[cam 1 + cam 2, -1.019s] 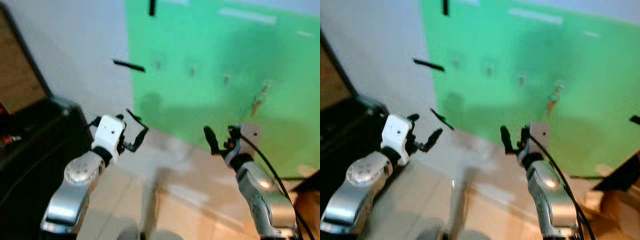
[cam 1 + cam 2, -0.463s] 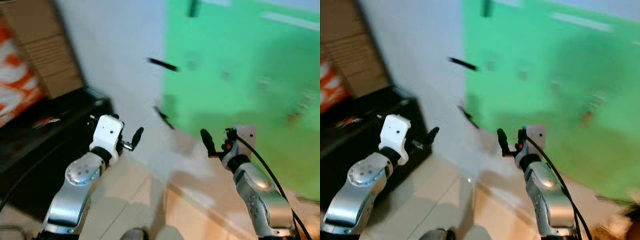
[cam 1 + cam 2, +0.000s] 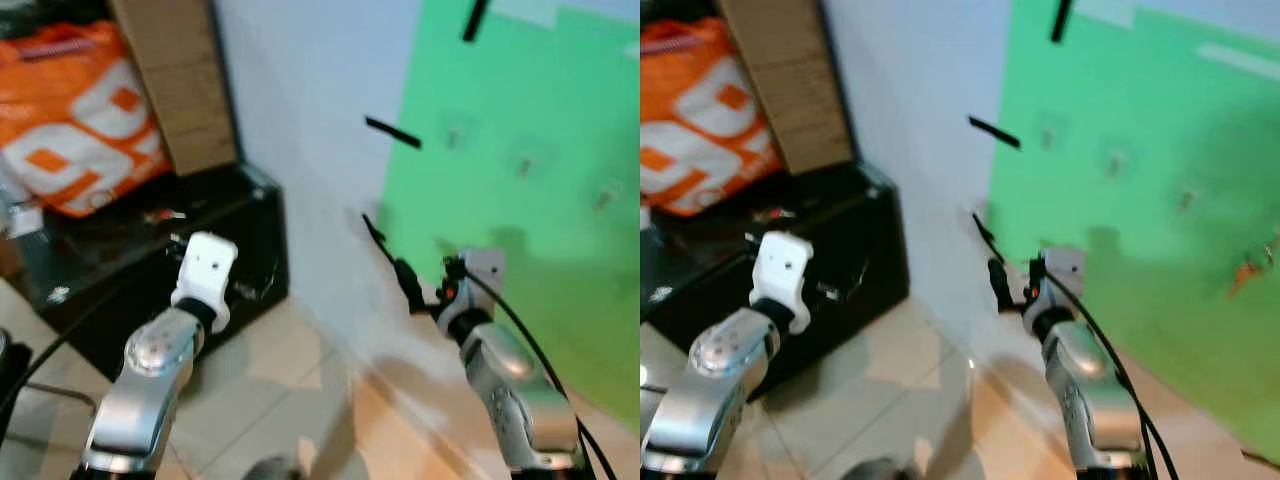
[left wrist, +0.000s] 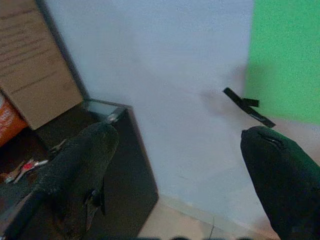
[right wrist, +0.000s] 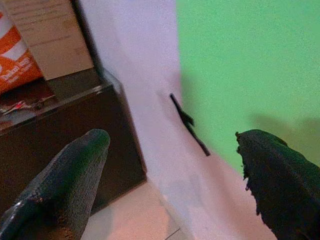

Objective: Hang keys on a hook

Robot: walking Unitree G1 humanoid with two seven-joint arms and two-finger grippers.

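Tiled floor (image 3: 290, 350) runs under both raised arms. Left pincer (image 4: 175, 165) and right pincer (image 5: 170, 175) are spread wide and carry nothing, held forward as if ready to fetch. Beyond the left pincer sits a black cabinet (image 3: 200, 250); past the right, keys (image 3: 1248, 268) already dangle on the green panel (image 3: 1140, 150), judging by the blurred shape.

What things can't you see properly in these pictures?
- Keys: a small red and silver blur on the black cabinet in the left eye view; too small to tell.
- Hooks on the green board: faint smudges in the right eye view, blurred.
- Left pincer: its fingertips are hidden behind its white wrist in the eye views.
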